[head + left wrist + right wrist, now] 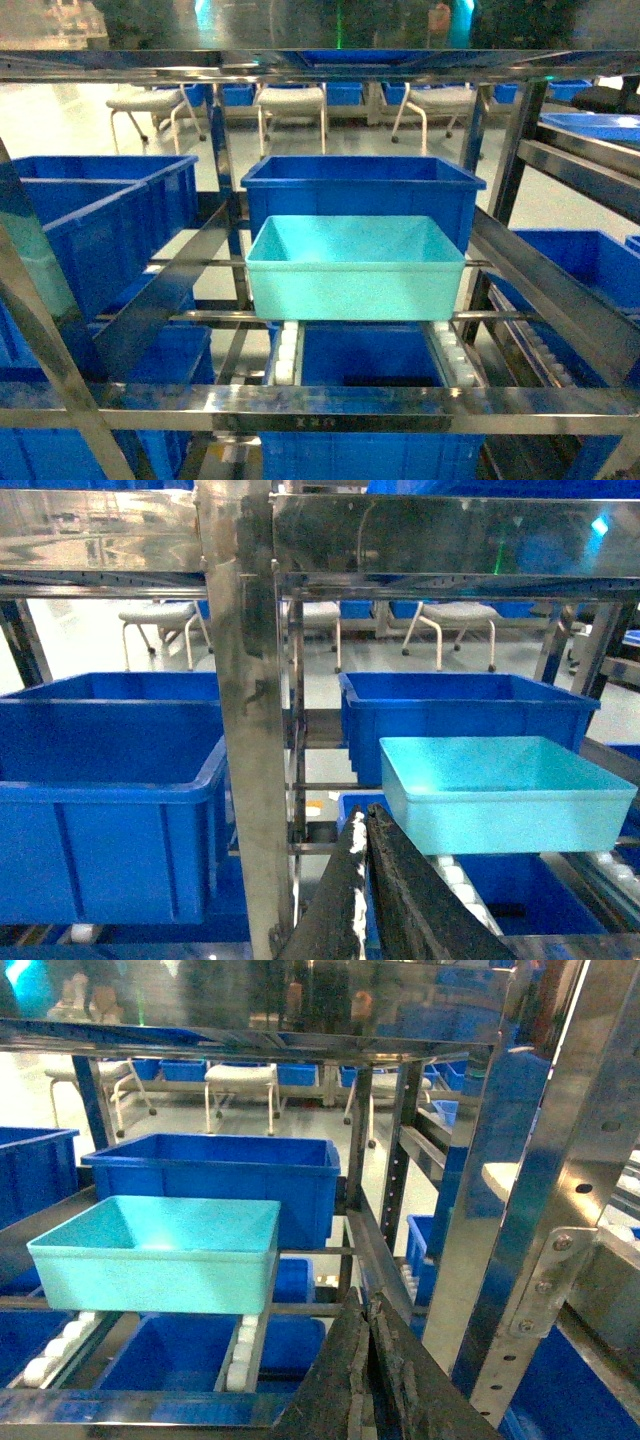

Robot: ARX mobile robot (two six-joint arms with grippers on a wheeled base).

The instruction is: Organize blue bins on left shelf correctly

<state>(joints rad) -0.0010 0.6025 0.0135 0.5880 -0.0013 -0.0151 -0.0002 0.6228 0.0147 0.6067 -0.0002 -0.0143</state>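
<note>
A light turquoise bin [355,268] rests on the white roller tracks [287,352] of the steel left shelf [330,406], right in front of a dark blue crate [360,188]. The same turquoise bin [505,792] appears at the right of the left wrist view and the bin [158,1253] at the left of the right wrist view. My left gripper [363,816] is shut and empty, below and left of the bin's near corner. My right gripper [365,1300] is shut and empty, to the right of the bin. Neither gripper shows in the head view.
Dark blue crates [100,225] fill the neighbouring bays and the lower level [370,400]. A steel post [250,730] stands just left of my left gripper. A post with a bolted bracket [545,1260] is close on the right. White chairs [290,105] stand on the floor behind the rack.
</note>
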